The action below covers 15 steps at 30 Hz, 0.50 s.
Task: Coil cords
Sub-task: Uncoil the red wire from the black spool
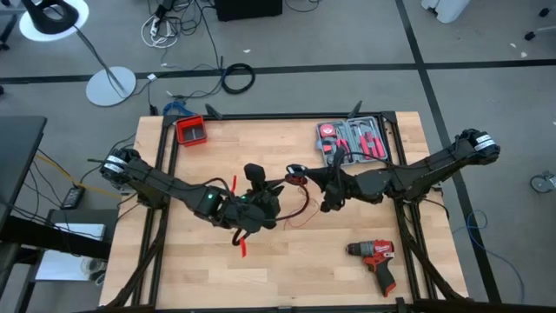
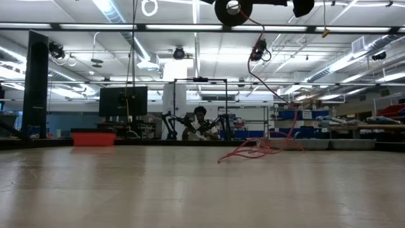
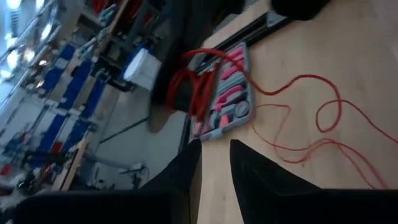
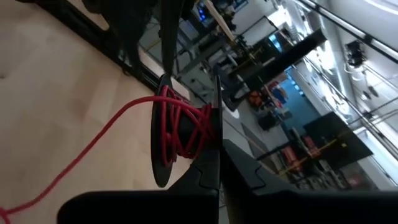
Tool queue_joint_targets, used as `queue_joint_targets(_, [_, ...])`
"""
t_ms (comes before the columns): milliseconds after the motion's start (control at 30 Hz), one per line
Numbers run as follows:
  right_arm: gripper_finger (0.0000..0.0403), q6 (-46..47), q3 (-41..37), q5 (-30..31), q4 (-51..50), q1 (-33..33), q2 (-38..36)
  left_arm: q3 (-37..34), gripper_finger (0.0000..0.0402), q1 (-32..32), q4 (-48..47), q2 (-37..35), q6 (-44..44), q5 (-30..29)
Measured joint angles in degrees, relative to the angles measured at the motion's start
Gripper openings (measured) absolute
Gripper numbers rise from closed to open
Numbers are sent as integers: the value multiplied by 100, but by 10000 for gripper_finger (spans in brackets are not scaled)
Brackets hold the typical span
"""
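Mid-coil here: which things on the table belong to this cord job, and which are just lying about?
Job:
- cords
- right gripper, shut on cords
- left gripper, open near them

Lying about:
- red drill
- tool case
- red bin

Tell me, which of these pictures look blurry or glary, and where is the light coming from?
Low view: long ceiling light strips glare white, and the pale wooden table reflects a soft sheen; the thin red cords stay fairly sharp. Left wrist view: the grey case of red-handled tools and the room behind smear with blur. Right wrist view: the background is soft. High view: even light, faint shadows.
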Motion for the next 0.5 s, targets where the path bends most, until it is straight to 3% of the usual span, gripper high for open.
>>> queue_joint_targets(500, [1,82,0,-405,-11,-33,2,0,87,182,206,2,256,311])
